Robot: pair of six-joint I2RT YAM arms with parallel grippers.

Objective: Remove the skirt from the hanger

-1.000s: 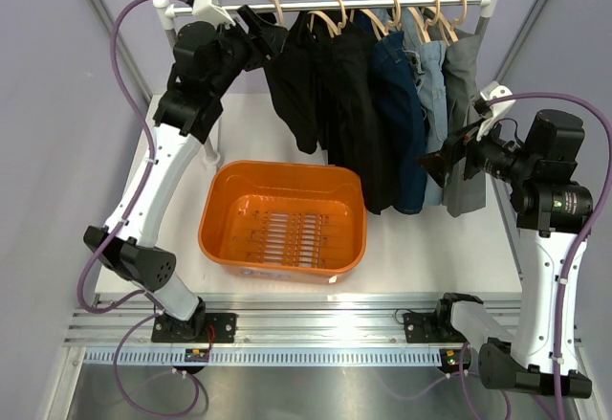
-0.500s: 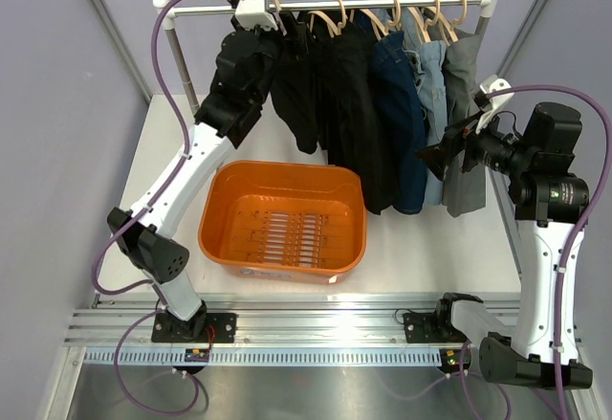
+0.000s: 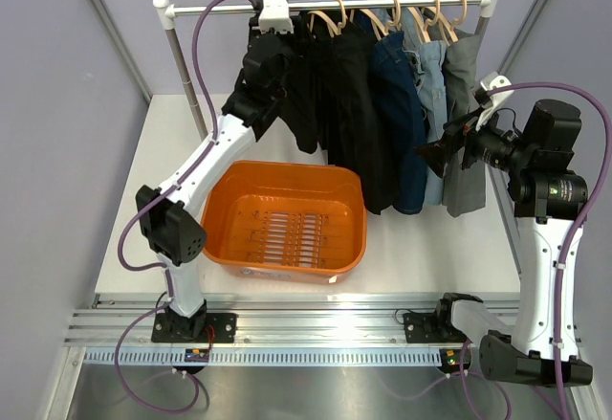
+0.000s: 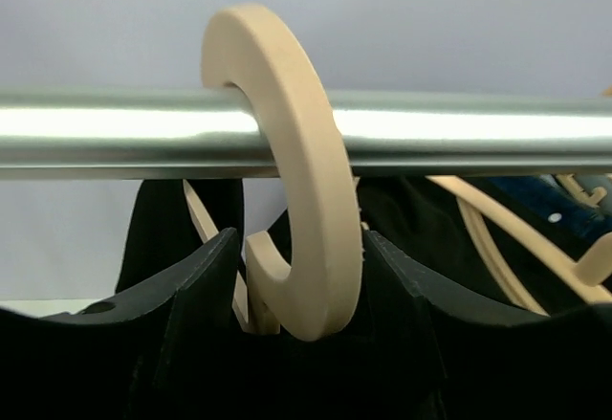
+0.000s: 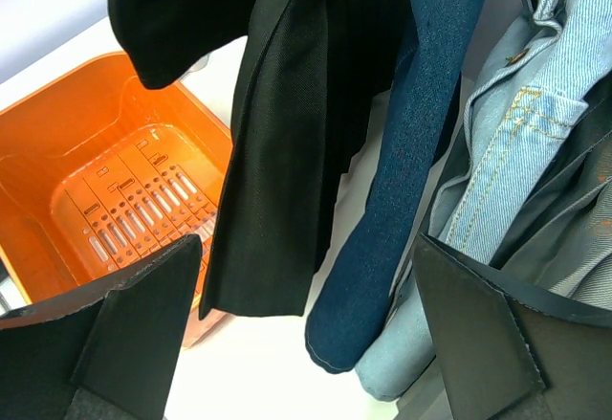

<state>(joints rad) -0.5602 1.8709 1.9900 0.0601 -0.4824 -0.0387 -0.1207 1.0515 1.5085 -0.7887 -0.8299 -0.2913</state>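
Several skirts hang on wooden hangers from a metal rail (image 3: 210,6). The leftmost is a short black skirt (image 3: 302,104). My left gripper (image 3: 285,35) is raised to the rail at this skirt's hanger. In the left wrist view the hanger's beige hook (image 4: 304,181) sits over the rail (image 4: 478,139), and my left gripper (image 4: 296,240) is open with one finger on each side of the hook. My right gripper (image 3: 442,157) is open and empty, facing the hanging clothes from the right. The right wrist view shows my right gripper (image 5: 308,248) before black skirts (image 5: 287,152) and a dark blue one (image 5: 411,181).
An orange basket (image 3: 218,211) stands on the white table under the black skirts; it also shows in the right wrist view (image 5: 57,152). Denim and grey skirts (image 3: 449,85) hang at the rail's right end. The rail's posts (image 3: 184,76) stand at both ends.
My left arm has swung right and turned its gripper at the leftmost hanger's hook. The right gripper has barely moved.
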